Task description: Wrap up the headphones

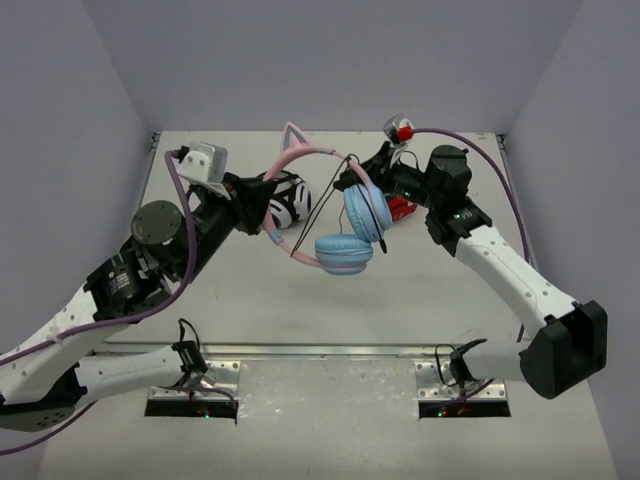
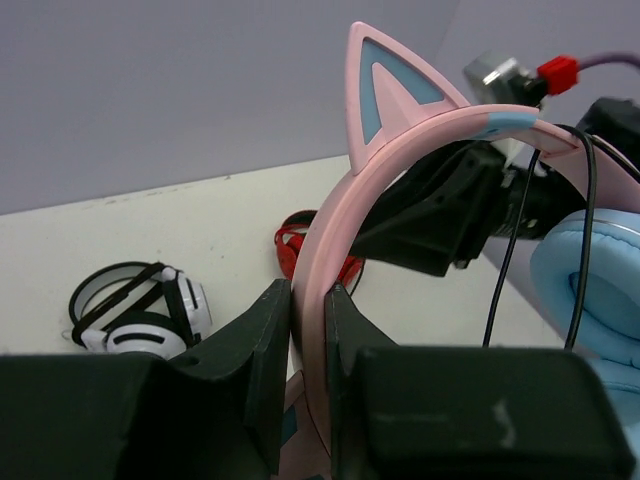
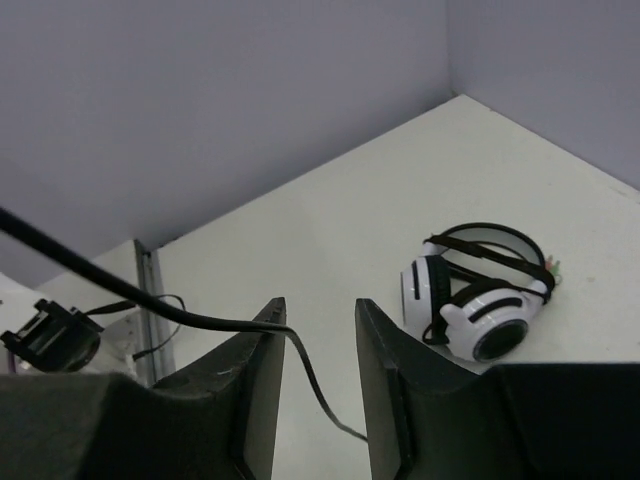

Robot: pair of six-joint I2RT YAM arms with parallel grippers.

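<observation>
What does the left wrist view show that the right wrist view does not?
Only the left wrist: the left gripper clamped on the headphones by the pink headband, plus the red-and-black headphones. Only the right wrist: a metal strip at the table edge. Both: the black-and-white headphones and the black cable.
</observation>
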